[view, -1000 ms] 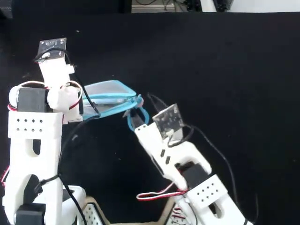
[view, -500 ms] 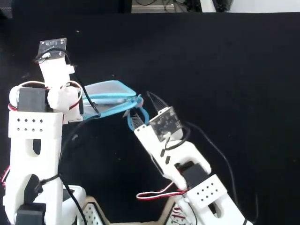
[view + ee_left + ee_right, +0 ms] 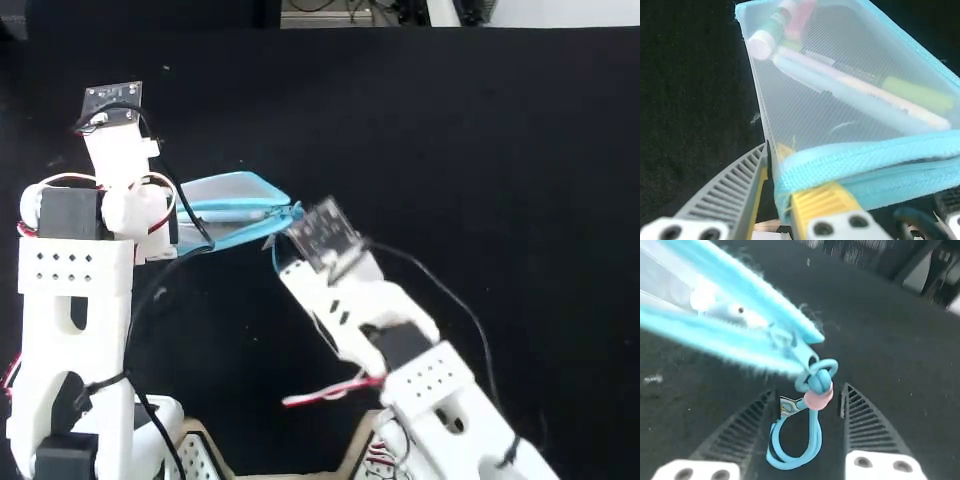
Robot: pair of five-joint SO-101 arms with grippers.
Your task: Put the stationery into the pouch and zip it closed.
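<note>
Toward the worktop's (image 3: 480,150) left edge, the left fingers (image 3: 735,185) clamp one end of the pouch (image 3: 232,200), a soft, light mesh sleeve holding stationery (image 3: 860,95). Its long axis runs left to right, zip end pointing right. There the right fingers (image 3: 740,430) stand open around the pull cord (image 3: 810,440), probably the best hold.

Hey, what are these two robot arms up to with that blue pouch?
The left claw is clamped on one corner of the see-through pouch, holding it up. Pens and other stationery are already inside. The right claw is open at the pouch's other end, with the zipper's blue pull cord hanging between its fingers, not gripped yet.
</note>
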